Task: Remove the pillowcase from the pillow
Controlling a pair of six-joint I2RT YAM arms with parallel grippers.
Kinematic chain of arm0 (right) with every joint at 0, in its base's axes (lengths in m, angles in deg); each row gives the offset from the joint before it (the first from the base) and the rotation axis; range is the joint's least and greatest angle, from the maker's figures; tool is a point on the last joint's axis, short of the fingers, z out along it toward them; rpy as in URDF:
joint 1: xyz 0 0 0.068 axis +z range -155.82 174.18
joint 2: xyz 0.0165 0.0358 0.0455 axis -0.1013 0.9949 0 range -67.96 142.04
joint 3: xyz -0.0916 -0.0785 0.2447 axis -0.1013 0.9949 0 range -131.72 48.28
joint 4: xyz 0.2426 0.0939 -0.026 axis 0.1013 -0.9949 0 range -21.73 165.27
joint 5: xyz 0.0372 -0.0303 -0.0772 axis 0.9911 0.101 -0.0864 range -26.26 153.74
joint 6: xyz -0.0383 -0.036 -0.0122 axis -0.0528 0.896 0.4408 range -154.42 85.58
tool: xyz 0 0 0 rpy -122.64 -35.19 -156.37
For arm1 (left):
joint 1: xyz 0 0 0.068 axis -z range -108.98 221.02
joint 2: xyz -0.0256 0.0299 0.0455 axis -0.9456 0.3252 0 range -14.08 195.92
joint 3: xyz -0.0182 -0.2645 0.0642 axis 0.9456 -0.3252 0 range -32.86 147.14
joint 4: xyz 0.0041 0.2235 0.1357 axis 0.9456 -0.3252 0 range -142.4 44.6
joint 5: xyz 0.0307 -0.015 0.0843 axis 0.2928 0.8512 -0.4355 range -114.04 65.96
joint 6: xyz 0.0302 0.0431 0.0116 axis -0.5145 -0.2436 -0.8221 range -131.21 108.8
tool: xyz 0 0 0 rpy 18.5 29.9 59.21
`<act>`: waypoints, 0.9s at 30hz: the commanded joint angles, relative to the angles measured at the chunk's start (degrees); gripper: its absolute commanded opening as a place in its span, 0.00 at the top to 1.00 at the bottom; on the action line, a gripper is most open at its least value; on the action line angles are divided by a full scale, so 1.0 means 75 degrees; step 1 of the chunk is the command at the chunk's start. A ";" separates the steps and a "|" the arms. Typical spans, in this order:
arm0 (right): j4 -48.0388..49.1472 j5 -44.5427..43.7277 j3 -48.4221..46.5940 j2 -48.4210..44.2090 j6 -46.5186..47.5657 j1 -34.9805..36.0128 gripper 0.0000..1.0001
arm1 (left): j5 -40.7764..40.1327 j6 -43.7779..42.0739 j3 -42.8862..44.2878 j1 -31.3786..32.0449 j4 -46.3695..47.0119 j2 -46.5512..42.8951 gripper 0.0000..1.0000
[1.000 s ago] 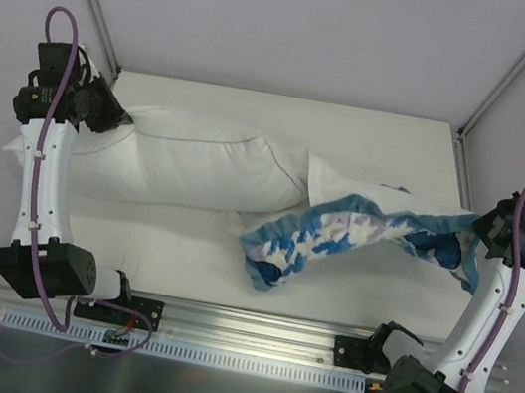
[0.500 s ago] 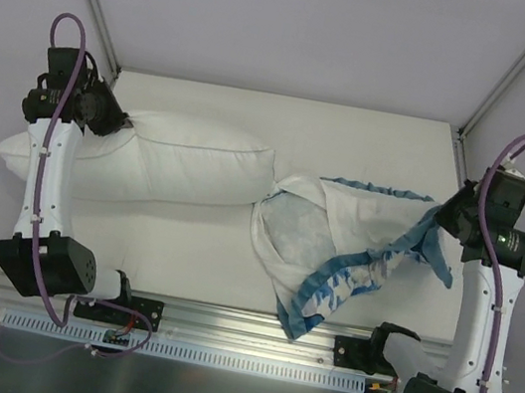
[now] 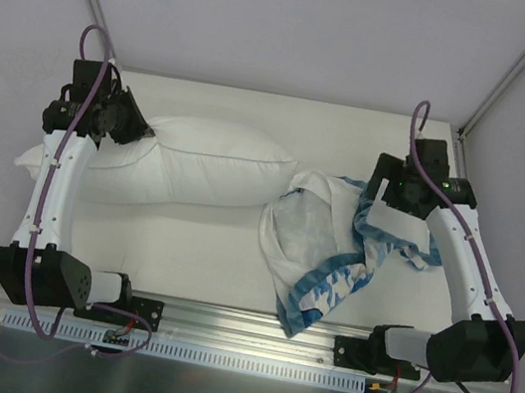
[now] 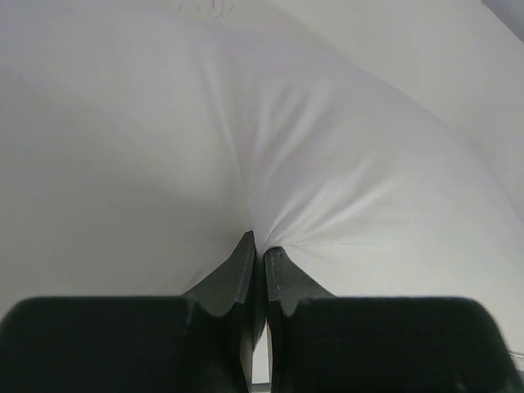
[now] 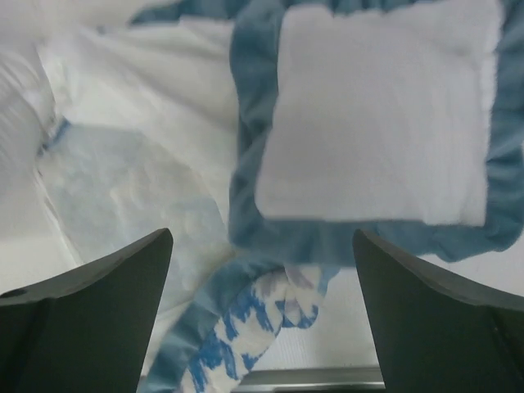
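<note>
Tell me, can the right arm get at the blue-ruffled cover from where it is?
Probably yes. The right gripper hangs open over the pillowcase, with nothing between them. Its wrist view shows the ruffled fabric lying beneath it.

Showed white left arm (image 3: 54,187) and right arm (image 3: 468,261), black at joints and bases. Carried a purple cable (image 3: 83,37) along each. Ended in black left gripper (image 4: 259,246) and right gripper (image 5: 262,241), fingers (image 4: 233,274) matte wedges.
</note>
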 commanded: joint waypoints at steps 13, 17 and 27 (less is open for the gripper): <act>0.1864 -0.0314 0.3466 0.0466 -0.2311 0.4552 0.04 | 0.0235 0.0293 0.0194 0.0047 0.0397 -0.0107 1.00; 0.2204 -0.0797 0.3208 0.1559 -0.2830 0.4918 0.01 | 0.0083 0.0223 0.0112 0.0047 0.0397 -0.0283 1.00; 0.1713 -0.1735 0.3056 0.0427 -0.2398 0.3108 0.99 | 0.0364 0.0117 0.0042 -0.0175 0.0350 -0.0436 1.00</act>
